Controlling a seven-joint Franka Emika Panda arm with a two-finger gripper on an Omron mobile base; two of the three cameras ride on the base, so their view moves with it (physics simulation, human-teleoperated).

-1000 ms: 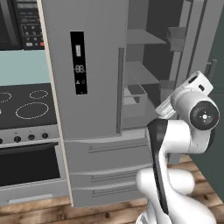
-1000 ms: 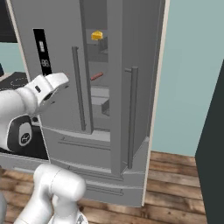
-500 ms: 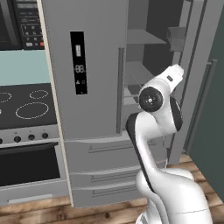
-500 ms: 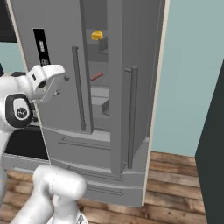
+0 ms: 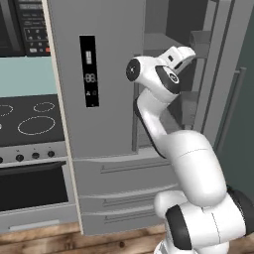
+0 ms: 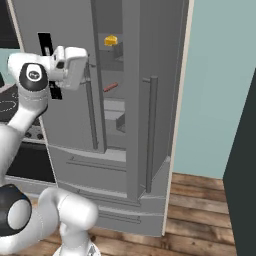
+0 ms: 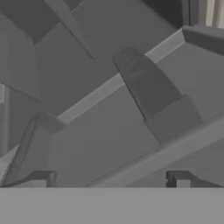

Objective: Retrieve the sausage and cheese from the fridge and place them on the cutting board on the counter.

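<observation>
Right base view shows the cheese [image 6: 110,40] on an upper shelf of the open fridge [image 6: 150,60] and the sausage [image 6: 111,87] a shelf below; both look small, light and rigid, best pinched across their narrow sides. Since a second ago the arm has swung up, bringing the gripper [image 7: 109,179], fingers apart, to the shelves

Robot arm [image 5: 183,163]: glossy white rounded segments | dark grey bands at joints | round dark caps with small white centre marks on two joints | claw [image 7: 109,179]: two small dark grey square fingertips
</observation>
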